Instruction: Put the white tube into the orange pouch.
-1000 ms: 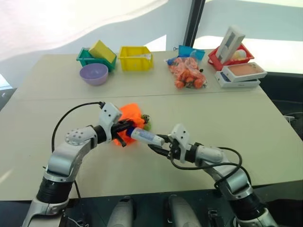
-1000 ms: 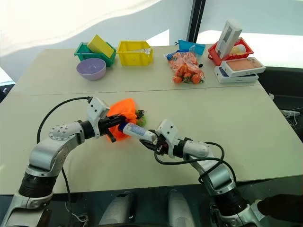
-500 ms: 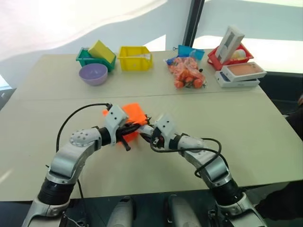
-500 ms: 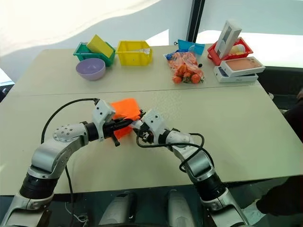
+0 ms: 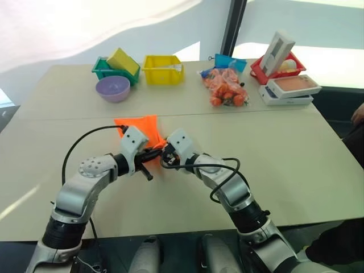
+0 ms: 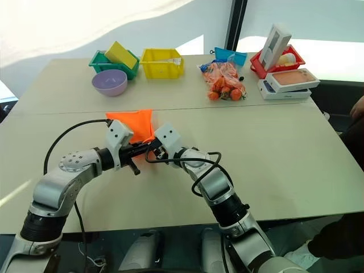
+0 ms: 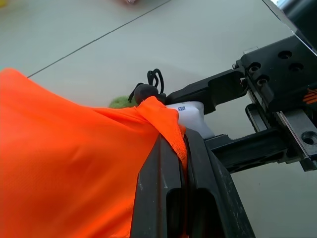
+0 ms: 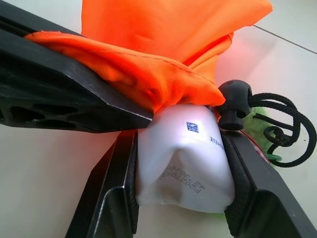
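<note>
Two hands now meet over the near half of the table [image 5: 296, 170], where a second ago they stood apart: the right hand [image 8: 181, 198], with the white tube [image 8: 183, 158] clamped between its fingers, has swung in toward the left hand [image 7: 183, 163], and the tube's front end has passed under the rim of the orange pouch [image 5: 139, 126]. I judge the insertion begun but unfinished, since the crimped tail is outside the fabric. The left hand is pinched fully shut on the pouch's hem, holding the mouth up. The head views give only the two arms crossing at the pouch; the wrist views add the tube's tail, the dark cord [image 8: 282, 126] and its black toggle [image 8: 235, 101] just beside it. Farther back stand a purple bowl [image 5: 112, 88], a yellow bin [image 5: 162, 69] and a clear bag of orange items [image 5: 226, 86].
</note>
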Controlling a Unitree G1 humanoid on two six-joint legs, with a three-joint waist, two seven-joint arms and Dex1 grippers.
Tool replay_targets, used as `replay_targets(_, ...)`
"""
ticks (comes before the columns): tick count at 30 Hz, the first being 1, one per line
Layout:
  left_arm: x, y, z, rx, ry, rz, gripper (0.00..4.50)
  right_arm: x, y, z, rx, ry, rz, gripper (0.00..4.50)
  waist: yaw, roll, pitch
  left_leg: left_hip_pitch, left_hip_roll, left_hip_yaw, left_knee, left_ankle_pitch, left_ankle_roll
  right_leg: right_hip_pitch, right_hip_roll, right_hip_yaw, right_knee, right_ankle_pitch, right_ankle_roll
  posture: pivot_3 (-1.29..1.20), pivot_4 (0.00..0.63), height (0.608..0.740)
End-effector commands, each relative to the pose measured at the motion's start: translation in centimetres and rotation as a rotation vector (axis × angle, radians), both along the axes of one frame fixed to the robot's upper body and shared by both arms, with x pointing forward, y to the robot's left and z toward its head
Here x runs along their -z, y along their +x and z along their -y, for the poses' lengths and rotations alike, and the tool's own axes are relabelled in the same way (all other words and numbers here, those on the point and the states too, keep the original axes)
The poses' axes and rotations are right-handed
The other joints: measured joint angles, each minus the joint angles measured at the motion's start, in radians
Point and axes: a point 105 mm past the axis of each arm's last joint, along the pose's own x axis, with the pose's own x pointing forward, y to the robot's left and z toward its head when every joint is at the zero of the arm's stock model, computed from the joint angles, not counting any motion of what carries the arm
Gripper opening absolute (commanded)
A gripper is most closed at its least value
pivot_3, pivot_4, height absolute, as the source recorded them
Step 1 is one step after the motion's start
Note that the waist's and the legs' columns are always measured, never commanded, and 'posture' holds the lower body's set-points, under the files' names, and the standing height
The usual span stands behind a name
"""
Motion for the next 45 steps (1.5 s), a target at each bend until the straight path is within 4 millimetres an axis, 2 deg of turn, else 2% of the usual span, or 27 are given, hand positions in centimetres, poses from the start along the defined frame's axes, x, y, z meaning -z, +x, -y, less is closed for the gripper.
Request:
replay_targets(1,-1.1,-0.7,1.2,0.060,-0.033,0.039,0.00,-3.4,0.2,0.5,0.021,0.117,0.100,1.62,0.000,0.000,0.000,0.000,0.000,0.000,0.000,0.000,0.000,0.000,0.000,0.000,0.000,0.000,0.000,0.00,0.150,0.740)
replay_targets(6,-2.1,0.1,1.0,0.035,-0.055,0.071,0.00,-5.1,-0.8,1.8,0.009,0.242,0.141,1.62,0.002,0.000,0.000,-0.001,0.000,0.000,0.000,0.000,0.000,0.000,0.000,0.000,0.000,0.000,0.000,0.00,0.150,0.740)
replay_targets(12,-3.8,-0.1,2.3,0.091,-0.116,0.078,0.00,-6.3,-1.7,2.6,-0.014,0.296,0.166,1.62,-0.001,0.000,0.000,0.000,0.000,0.000,0.000,0.000,0.000,0.000,0.000,0.000,0.000,0.000,0.000,0.00,0.150,0.740)
replay_targets(16,-4.1,-0.7,3.4,0.147,-0.135,0.058,0.00,-5.3,-1.6,2.5,-0.019,0.203,0.154,1.62,-0.002,0.000,0.000,0.000,0.000,0.000,-0.001,0.000,0.000,0.000,0.000,0.000,0.000,0.000,0.001,0.00,0.150,0.740)
replay_targets(21,-3.4,-1.0,4.2,0.169,-0.133,0.035,0.00,-3.9,0.3,2.9,0.111,0.104,0.124,1.62,-0.001,0.000,0.000,0.000,0.000,0.000,-0.001,0.000,0.000,-0.001,0.001,0.000,0.000,0.000,0.000,0.00,0.150,0.740)
replay_targets(29,-3.1,-1.4,5.1,0.182,-0.162,0.015,0.00,-3.4,1.4,1.6,0.140,0.045,0.128,1.62,0.000,0.000,0.000,0.000,0.000,0.000,-0.001,0.000,0.000,-0.001,0.000,0.000,0.000,0.000,0.000,0.00,0.150,0.740)
replay_targets(32,-3.0,-1.2,4.8,0.160,-0.170,0.011,0.00,-3.4,1.2,1.2,0.110,0.086,0.095,1.62,-0.001,0.000,0.000,0.000,0.000,0.000,-0.001,0.000,0.000,-0.001,0.001,0.000,0.000,0.000,0.000,0.00,0.150,0.740)
replay_targets(38,-2.6,0.6,1.8,0.014,-0.186,0.021,0.00,-4.0,-1.3,0.6,-0.070,0.093,0.125,4.48,-0.001,0.000,0.000,0.000,0.000,0.000,-0.001,0.000,0.000,-0.001,0.000,0.000,0.000,0.000,0.000,0.00,0.150,0.740)
replay_targets(41,-2.3,1.3,-0.2,-0.052,-0.195,0.017,0.00,-4.6,-3.2,0.9,-0.194,0.111,0.146,4.48,-0.001,0.000,0.000,0.000,0.000,0.000,-0.001,0.000,0.000,-0.001,0.001,0.000,0.000,0.000,0.001,0.00,0.150,0.740)
replay_targets(45,-2.0,1.5,-1.5,-0.075,-0.208,0.011,0.00,-4.7,-4.5,2.1,-0.277,0.143,0.101,4.48,-0.001,0.000,0.000,0.000,0.000,0.000,-0.001,0.000,0.000,-0.001,0.001,-0.001,0.000,0.000,0.000,0.00,0.150,0.740)
